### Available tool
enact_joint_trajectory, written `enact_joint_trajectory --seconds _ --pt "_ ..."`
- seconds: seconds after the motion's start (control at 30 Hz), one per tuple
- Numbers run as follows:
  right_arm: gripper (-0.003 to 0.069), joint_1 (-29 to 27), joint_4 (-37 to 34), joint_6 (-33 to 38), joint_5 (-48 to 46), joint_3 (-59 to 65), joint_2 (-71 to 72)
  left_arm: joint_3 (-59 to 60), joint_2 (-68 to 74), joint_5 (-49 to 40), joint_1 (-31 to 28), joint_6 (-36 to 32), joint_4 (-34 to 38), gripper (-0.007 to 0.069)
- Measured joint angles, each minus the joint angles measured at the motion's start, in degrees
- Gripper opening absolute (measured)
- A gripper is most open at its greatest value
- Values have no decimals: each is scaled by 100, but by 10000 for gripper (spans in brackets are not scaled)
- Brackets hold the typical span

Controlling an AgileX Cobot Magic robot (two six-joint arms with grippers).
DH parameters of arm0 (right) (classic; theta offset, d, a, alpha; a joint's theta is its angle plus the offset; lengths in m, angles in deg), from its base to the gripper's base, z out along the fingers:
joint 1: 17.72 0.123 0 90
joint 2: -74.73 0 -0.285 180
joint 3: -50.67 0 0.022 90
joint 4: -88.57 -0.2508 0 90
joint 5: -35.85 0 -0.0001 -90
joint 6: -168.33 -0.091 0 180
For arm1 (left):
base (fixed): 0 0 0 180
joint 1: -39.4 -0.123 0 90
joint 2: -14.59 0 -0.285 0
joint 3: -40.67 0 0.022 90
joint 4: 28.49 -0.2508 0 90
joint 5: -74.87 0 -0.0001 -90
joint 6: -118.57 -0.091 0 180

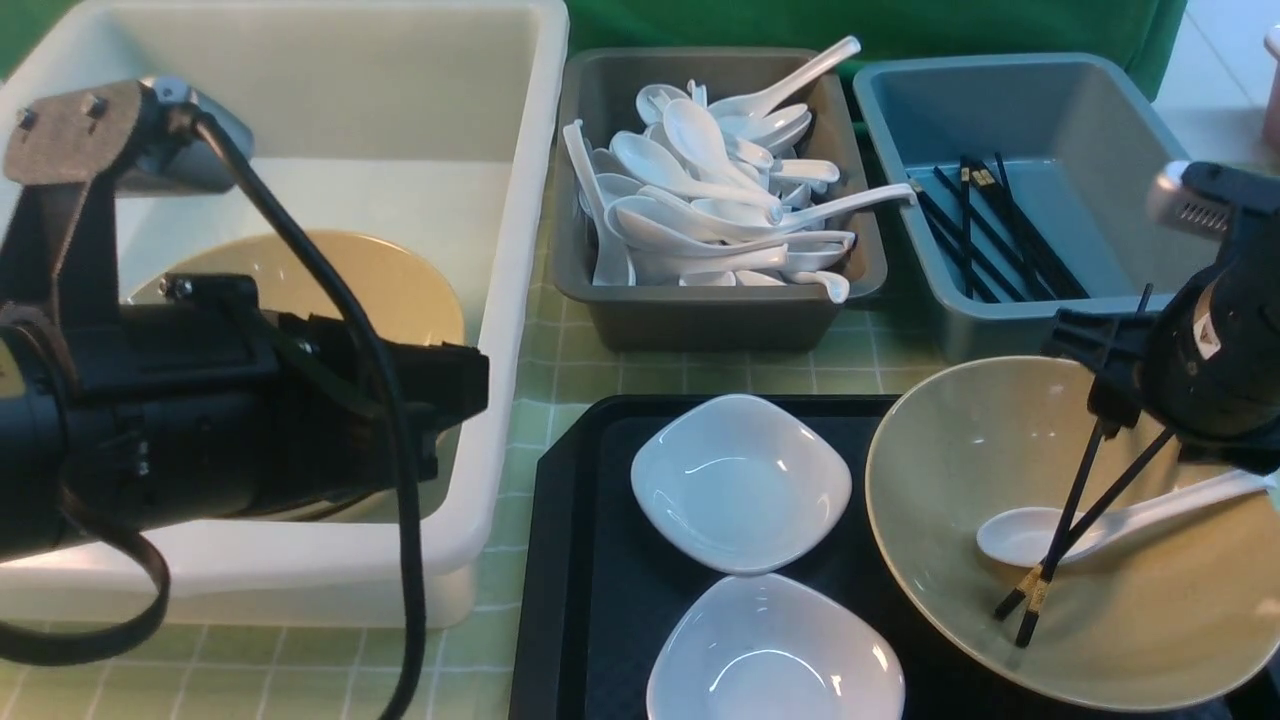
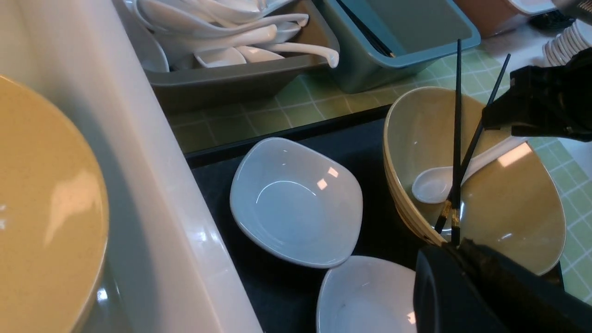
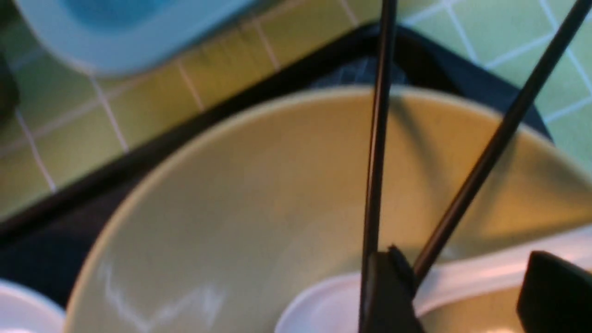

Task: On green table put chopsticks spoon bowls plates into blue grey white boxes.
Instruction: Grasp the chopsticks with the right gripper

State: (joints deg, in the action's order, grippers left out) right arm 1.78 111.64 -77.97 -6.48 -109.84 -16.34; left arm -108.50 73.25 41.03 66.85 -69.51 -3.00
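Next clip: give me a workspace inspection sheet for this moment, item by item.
Surface: green table, grid cloth, carrying the boxes and tray.
Job's things: white box holds a tan bowl; grey box is full of spoons; blue box holds chopsticks; far plate, near plate and second bowl sit on the tray, with a loose spoon and chopstick pair in that bowl.
Clutter: black tray.
Grippers: left end effector shut, nothing seen in it; right end effector has its jaws apart beside the chopstick pair.
Cables: black cable draped over the left arm.
Surroundings: green backdrop.

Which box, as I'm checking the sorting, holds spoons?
The dark grey box, middle of three; the blue box holds chopsticks, the white box a bowl.
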Motion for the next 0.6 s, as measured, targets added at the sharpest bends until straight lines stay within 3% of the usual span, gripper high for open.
enact_joint_trajectory --seconds 0.3,0.6 --pt "479 -193 35 -5 345 0 -299 0 0 -23 0 0 0 -2" --pt "488 -197 37 -92 507 -11 -690 0 0 -58 0 0 0 -2"
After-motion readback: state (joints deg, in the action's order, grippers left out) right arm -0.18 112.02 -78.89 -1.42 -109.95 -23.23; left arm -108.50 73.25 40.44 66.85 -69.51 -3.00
